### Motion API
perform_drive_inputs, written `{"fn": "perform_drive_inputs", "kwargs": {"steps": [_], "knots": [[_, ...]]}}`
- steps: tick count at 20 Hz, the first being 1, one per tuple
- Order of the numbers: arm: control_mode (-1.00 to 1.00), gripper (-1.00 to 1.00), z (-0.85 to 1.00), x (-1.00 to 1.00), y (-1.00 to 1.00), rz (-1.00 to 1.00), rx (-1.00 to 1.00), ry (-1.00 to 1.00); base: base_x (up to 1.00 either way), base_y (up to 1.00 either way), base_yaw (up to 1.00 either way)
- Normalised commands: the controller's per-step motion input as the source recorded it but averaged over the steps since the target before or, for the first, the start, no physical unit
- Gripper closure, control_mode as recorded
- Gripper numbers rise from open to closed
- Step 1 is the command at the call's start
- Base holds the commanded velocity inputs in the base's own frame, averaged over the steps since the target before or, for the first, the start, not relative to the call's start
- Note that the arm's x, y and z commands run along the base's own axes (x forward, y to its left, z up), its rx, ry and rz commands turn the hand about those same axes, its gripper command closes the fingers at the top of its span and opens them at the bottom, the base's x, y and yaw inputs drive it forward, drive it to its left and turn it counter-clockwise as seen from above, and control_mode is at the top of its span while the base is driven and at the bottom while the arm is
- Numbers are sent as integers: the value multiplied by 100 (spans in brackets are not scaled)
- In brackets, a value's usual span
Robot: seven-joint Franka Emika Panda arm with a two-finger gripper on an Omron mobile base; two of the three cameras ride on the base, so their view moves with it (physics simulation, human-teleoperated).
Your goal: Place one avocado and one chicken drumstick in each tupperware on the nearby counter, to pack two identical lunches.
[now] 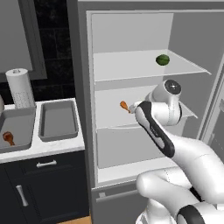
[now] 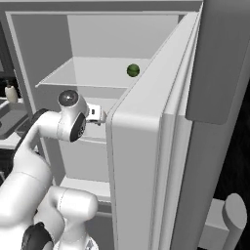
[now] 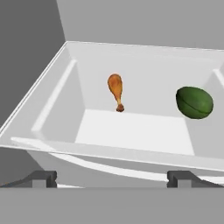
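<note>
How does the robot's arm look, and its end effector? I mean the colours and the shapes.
The arm has glossy white rounded segments with dark grey bands at the joints and a round grey cap with a pale centre on one joint. No cables show. The end effector has two small, dark grey, blocky finger tips.

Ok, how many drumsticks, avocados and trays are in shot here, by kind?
Drumsticks: 2, one on the middle fridge shelf, one in the left tray.
Avocados: 2, one on the upper shelf, one beside the shelf drumstick.
Trays: 2, both on the counter; the right tray is bare.
Total: 6.
</note>
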Motion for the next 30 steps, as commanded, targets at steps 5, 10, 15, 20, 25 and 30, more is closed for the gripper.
{"fn": "perform_drive_inputs", "kwargs": {"steps": [5, 10, 15, 20, 25, 30], "knots": [[-100, -100, -41, 46, 6, 0, 0, 0, 0, 0, 0], [-100, -100, -32, 55, 3, 0, 0, 1, 0, 0, 0], [-100, -100, -12, 55, 0, 0, 0, 0, 0, 0, 0], [-100, -100, 0, 38, 6, 0, 0, 1, 0, 0, 0], [-100, -100, 0, 37, 6, 0, 0, 3, 0, 0, 0], [-100, -100, -19, 33, 1, 0, 0, 0, 0, 0, 0]]}}
